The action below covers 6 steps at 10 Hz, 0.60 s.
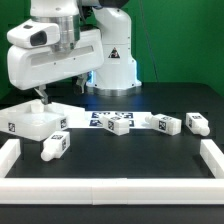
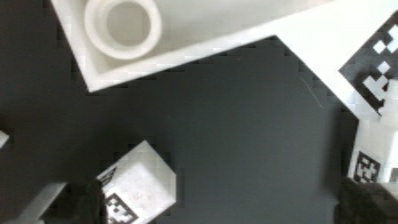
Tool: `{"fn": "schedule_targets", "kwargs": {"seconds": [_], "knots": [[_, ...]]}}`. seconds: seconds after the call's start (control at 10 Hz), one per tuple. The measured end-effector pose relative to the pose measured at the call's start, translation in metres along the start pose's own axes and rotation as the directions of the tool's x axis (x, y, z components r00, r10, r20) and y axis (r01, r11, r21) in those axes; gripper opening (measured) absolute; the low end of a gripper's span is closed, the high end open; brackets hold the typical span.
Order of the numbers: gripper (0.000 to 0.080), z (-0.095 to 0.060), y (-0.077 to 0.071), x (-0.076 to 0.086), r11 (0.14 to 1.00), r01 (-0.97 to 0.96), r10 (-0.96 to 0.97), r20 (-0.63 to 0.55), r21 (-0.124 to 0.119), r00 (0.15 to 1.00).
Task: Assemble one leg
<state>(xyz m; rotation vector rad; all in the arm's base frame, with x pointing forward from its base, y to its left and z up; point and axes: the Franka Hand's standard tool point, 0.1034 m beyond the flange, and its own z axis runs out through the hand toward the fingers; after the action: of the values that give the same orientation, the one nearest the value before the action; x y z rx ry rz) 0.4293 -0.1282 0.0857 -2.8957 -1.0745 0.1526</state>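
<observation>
Several alike white legs with square tags lie on the black table: one at the front left, one in the middle, two toward the exterior view's right. My gripper hangs over the black table beside the flat white tabletop, clear of every leg. In the wrist view the gripper is open and empty, its dark fingers at the frame's edge. One leg lies on the table below, close to one finger. The tabletop shows a round hole.
The marker board lies behind the middle leg. A white raised rim borders the table at the front and both sides. A white tagged surface shows at the wrist view's edge; I cannot tell what it is.
</observation>
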Motion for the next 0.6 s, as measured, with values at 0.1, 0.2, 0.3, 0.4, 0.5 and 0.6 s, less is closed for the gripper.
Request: {"fn": "schedule_targets", "kwargs": {"seconds": [0.1, 0.2, 0.3, 0.4, 0.5, 0.6], "knots": [[0.0649, 0.001, 0.0, -0.001, 1.0, -0.002, 0.002, 0.002, 0.002, 1.0], [0.0649, 0.001, 0.0, -0.001, 1.0, -0.002, 0.002, 0.002, 0.002, 1.0], [0.0649, 0.003, 0.004, -0.006, 0.999, 0.052, -0.052, -0.001, -0.007, 0.999], [0.0649, 0.011, 0.022, -0.03, 0.983, 0.18, -0.18, -0.004, -0.043, 0.984], [0.0649, 0.018, 0.038, -0.057, 0.974, 0.217, -0.217, 0.004, -0.059, 0.976], [0.0649, 0.028, 0.051, -0.08, 0.97, 0.236, -0.236, 0.012, -0.064, 0.972]]}}
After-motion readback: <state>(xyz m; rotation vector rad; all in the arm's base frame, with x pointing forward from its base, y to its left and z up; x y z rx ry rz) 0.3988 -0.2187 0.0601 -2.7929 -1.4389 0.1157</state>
